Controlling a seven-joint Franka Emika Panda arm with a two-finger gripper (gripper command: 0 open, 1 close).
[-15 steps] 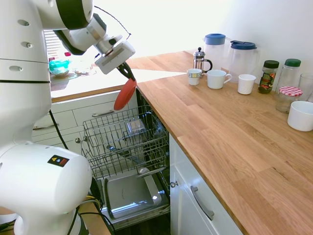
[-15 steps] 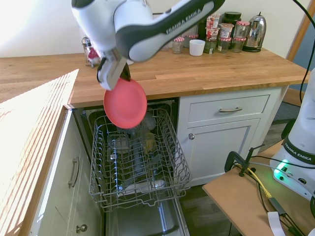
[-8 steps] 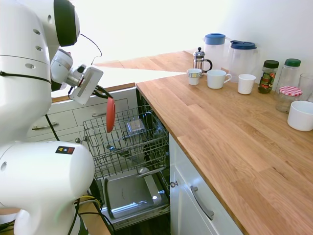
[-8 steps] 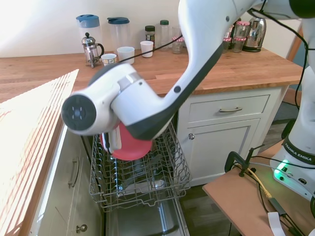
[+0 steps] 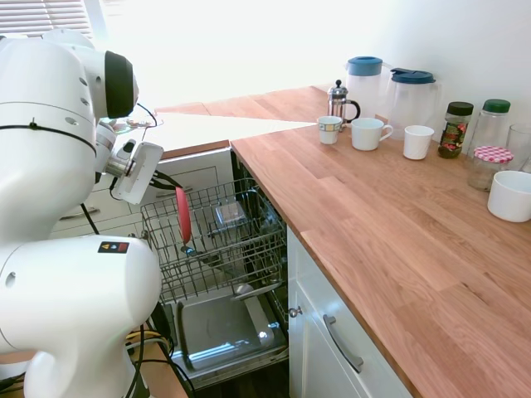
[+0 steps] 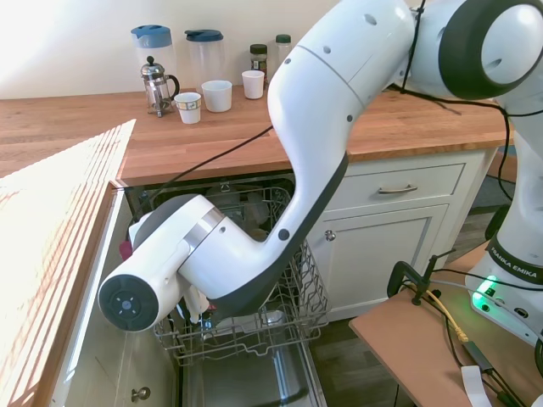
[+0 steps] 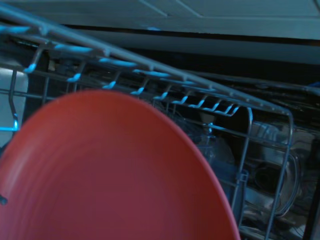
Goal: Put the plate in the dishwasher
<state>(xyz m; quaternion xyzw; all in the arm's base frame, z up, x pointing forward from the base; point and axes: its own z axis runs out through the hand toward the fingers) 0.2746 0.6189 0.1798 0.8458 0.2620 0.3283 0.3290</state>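
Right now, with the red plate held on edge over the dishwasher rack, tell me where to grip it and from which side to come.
Grip the plate by its upper rim, coming from above. It is held upright and edge-on over the wire rack, so its lower part will sit among the wires and only the upper edge will be free. That appears to be where the gripper meets it.

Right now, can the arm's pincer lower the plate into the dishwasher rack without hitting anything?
Probably yes. The pincer holds the plate on edge, still above the wires of the pulled-out rack; no dish visibly blocks that spot.
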